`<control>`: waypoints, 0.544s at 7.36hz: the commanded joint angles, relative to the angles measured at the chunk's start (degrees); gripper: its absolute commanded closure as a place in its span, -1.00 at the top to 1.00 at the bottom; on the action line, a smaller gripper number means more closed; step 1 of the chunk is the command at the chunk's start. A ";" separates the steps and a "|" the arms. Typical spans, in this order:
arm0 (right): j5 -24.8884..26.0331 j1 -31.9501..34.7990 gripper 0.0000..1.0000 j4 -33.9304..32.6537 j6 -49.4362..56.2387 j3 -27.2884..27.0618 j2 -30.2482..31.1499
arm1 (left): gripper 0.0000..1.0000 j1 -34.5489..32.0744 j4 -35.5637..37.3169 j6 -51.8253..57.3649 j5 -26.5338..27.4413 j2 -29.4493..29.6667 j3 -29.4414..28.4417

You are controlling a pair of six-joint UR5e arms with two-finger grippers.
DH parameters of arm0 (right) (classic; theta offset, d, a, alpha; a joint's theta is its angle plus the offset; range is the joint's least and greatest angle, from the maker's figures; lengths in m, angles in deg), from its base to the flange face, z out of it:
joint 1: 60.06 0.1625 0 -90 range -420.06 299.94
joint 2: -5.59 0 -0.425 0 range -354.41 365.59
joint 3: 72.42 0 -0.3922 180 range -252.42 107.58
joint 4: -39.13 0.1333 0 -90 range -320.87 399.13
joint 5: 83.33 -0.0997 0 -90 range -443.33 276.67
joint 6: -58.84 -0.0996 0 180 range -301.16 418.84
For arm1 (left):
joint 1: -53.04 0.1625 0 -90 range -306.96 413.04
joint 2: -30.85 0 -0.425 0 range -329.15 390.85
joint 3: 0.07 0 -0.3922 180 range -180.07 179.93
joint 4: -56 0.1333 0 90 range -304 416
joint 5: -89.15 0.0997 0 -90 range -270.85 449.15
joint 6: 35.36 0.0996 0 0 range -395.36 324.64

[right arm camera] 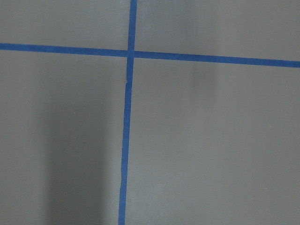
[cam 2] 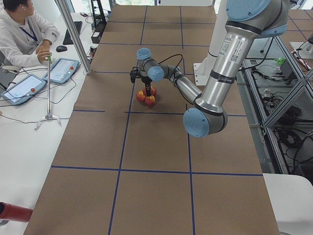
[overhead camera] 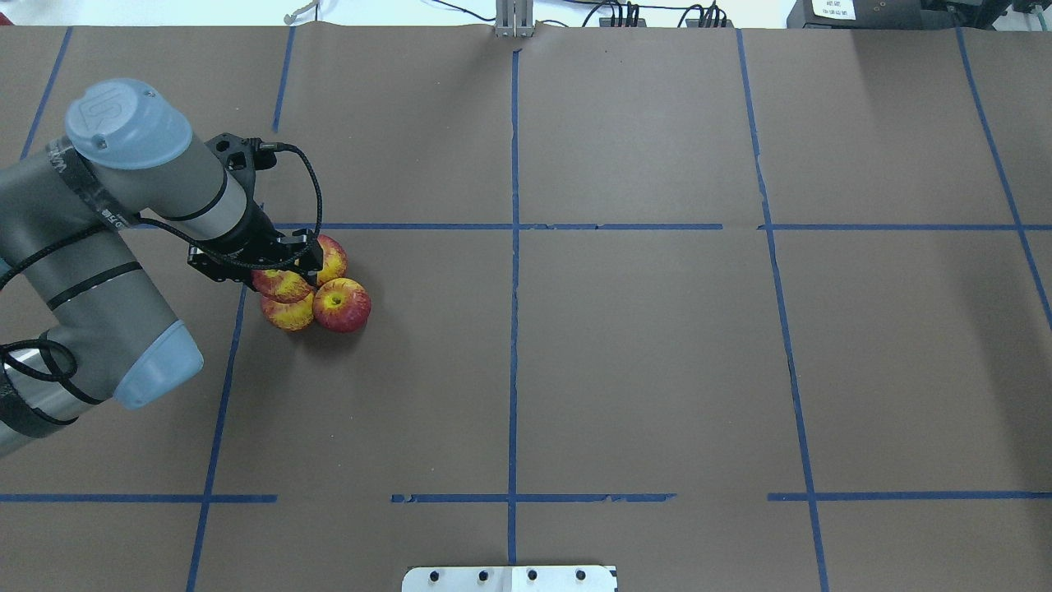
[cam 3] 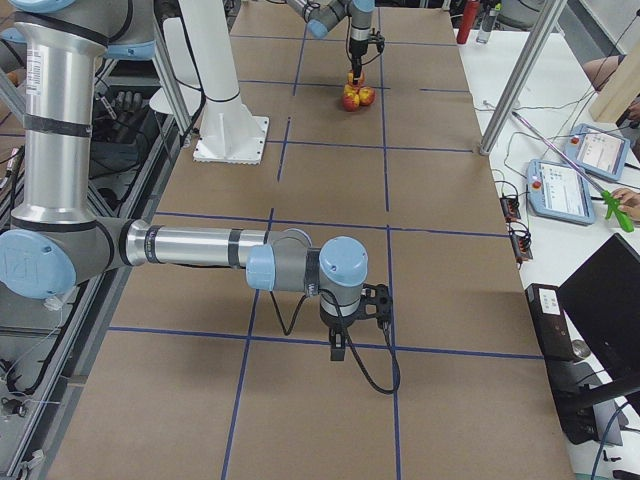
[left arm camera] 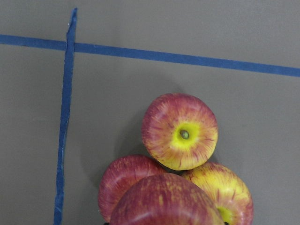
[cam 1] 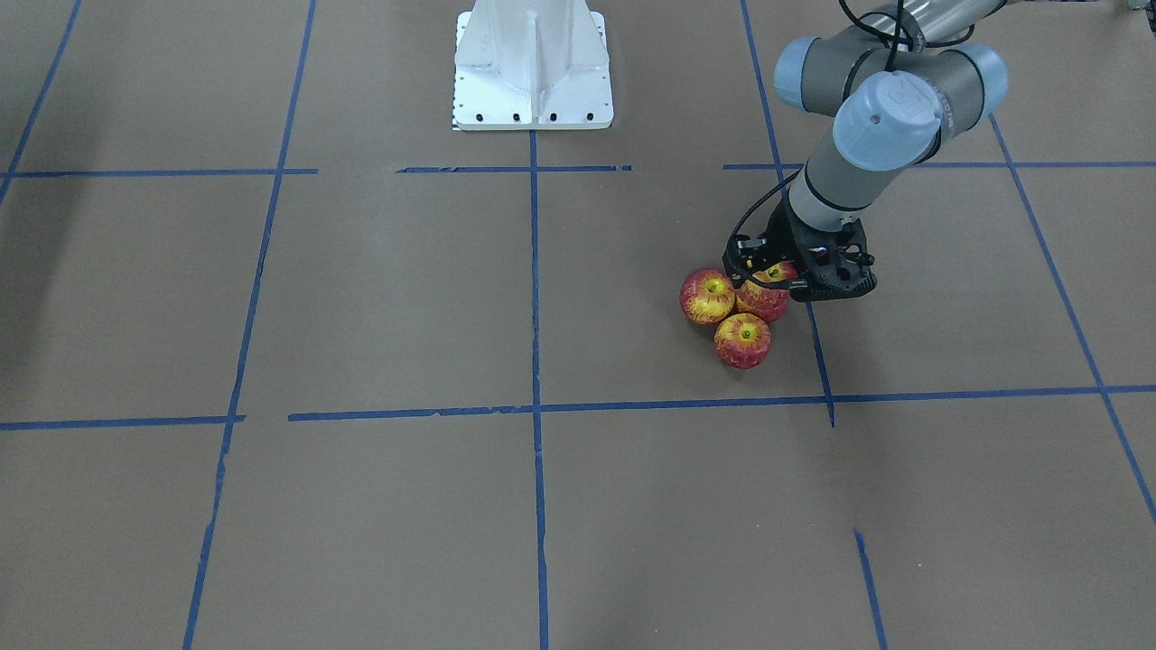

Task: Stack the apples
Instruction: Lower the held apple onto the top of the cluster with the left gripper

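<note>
Left hand (overhead camera: 289, 265) directly over the topmost apple (overhead camera: 279, 287)

The nearest apple (left arm camera: 164, 204) sits right at the pincer (cam 1: 768, 282), overlapping a left apple (left arm camera: 123, 183) and a right apple (left arm camera: 227, 190) just beyond it. A fourth apple (left arm camera: 180, 131), farther out, rests against them, dimple up. Blue tape lines (left arm camera: 65, 117) cross the desk (left arm camera: 262, 122) beyond.

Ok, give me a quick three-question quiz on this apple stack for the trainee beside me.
1. True or false: the left gripper is far from the apples.
2. How many apples show in the left wrist view?
3. The top apple is: A over the other three; B apart from them; C under them.
Key: 1 false; 2 four; 3 A.
</note>
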 commanded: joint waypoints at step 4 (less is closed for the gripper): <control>0.00 0.00 1.00 0.00 0.00 0.00 0.00 | -1.00 1.12 -0.07 -0.09 -0.03 1.82 -1.95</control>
